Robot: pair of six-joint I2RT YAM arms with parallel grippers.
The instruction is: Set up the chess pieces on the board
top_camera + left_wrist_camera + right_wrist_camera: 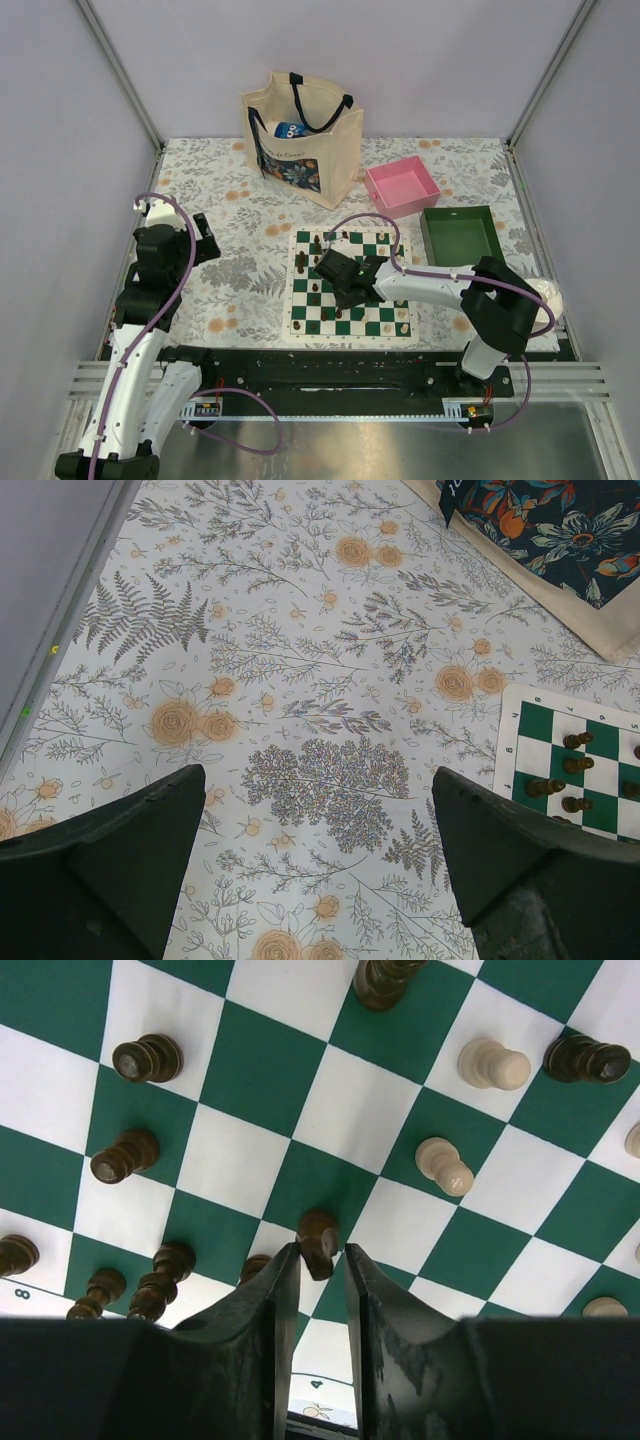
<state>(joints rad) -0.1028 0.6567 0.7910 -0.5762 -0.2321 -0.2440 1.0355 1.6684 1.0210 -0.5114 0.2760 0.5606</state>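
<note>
Close under the right wrist camera, the right gripper (320,1251) has its two black fingers drawn in narrow on either side of a dark brown piece (318,1228), which stands on the board (240,1160) at the corner of a green square. The fingers sit very near it, but I cannot tell if they are actually pinching it. More dark pieces (160,1280) crowd the board's edge just beside the fingers, and two cream pieces (443,1165) stand a few squares off. From above, the board lies in the middle of the floral cloth (300,680). The left gripper (318,773) hangs over bare cloth left of the board, jaws spread wide with nothing in them. Behind the board are a tote bag (305,140) and a pink tray (402,187), and to its right a green tray (462,232).
</note>
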